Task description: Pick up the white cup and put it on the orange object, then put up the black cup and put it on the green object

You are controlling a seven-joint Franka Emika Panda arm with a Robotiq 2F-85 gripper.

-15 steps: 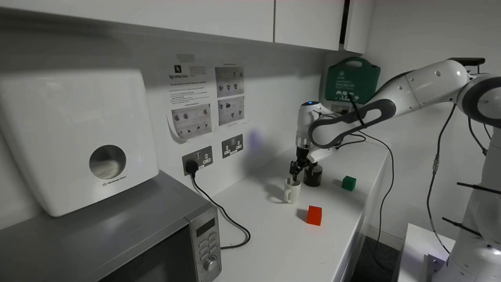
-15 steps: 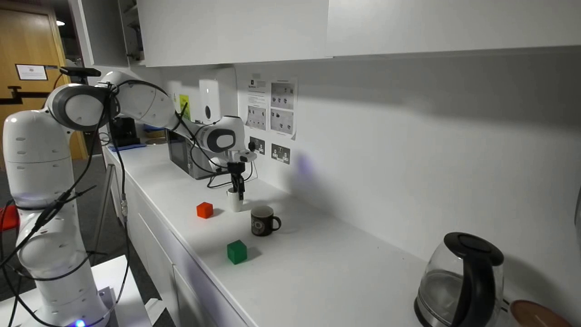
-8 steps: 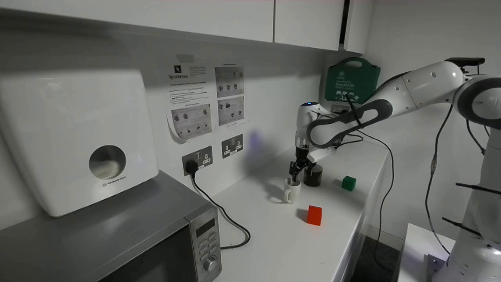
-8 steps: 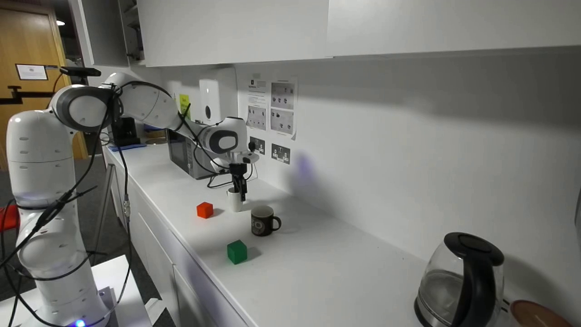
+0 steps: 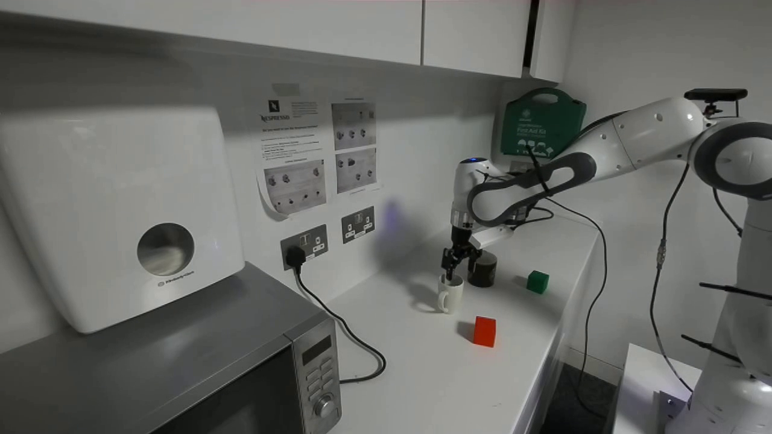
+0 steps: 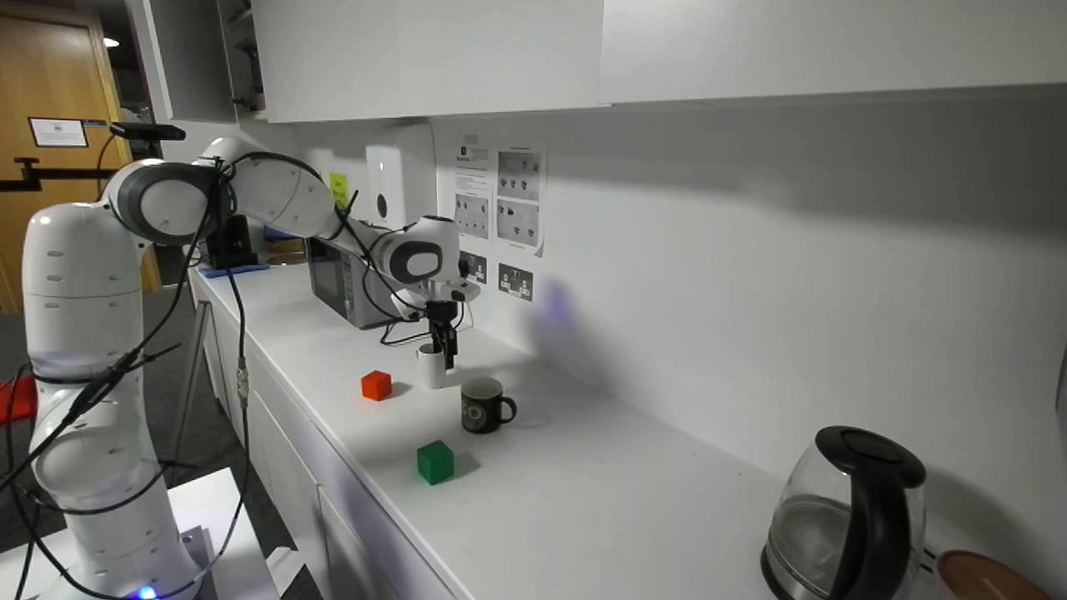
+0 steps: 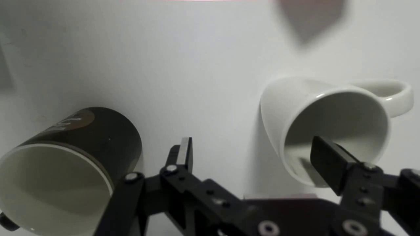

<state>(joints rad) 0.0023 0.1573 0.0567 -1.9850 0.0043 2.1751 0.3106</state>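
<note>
The white cup stands upright on the counter; it also shows in an exterior view and the wrist view. My gripper is open above it. One finger is over or inside the cup's mouth; the other is outside, between the cups. Nothing is held. The black cup stands upright beside the white cup, also in both exterior views. The orange block and the green block lie on the counter toward its front edge.
A microwave stands on the counter, with a black cable curving beside it. A kettle stands at the opposite end. The wall with sockets runs behind the cups. Cupboards hang above.
My gripper has shifted slightly toward the wall, and the upper arm links have swung a little with it. The cups and blocks have not moved.
</note>
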